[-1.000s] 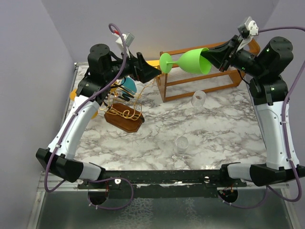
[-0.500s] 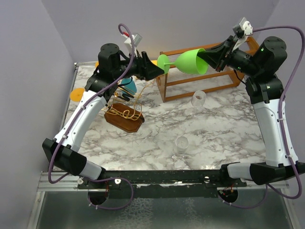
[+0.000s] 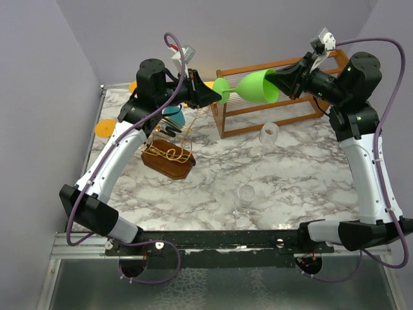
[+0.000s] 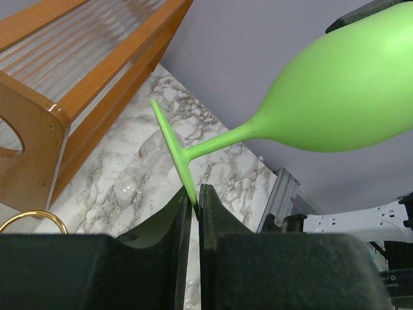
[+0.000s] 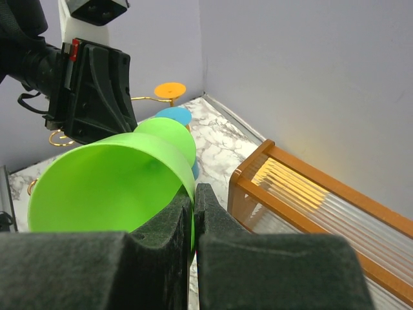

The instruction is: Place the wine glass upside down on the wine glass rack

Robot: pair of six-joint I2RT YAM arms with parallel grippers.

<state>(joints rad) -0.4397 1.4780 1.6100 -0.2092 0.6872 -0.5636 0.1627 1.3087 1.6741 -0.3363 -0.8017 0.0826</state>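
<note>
The bright green opaque wine glass (image 3: 258,86) is held lying level in the air above the far part of the white-and-grey marbled table (image 3: 290,174), spanning the gap between the two arms. The rim of its bowl is pinched by the right gripper (image 3: 276,79), with one finger inside the bowl and one outside, as is shown plainly in the right wrist view (image 5: 193,194). Its foot is turned toward the left gripper (image 3: 215,97). In the left wrist view the jaws of the left gripper (image 4: 193,200) are seen drawn narrow, with the lower edge of the foot disc caught between them. The foot is judged to be gripped, though how firmly cannot be told.

The small wine glass rack (image 3: 169,155) of curly gold wire on a dark brown wooden base stands below the left gripper, well apart from the wine glass. A teal glass (image 3: 173,116) is seen among its wires. The large orange-brown wooden frame (image 3: 221,119) with clear rods lies under the bowl.

A handover from right to left is judged to be in hand. Next, release by the right gripper is called for, but only once the left hold is sure. A thin disc edge offers little purchase and the bowl's weight lies far from it, so a swing or slip is to be feared. Afterwards the wine glass must be turned bowl-down and its foot guided onto a free gold arm, clear of the teal glass.
</note>
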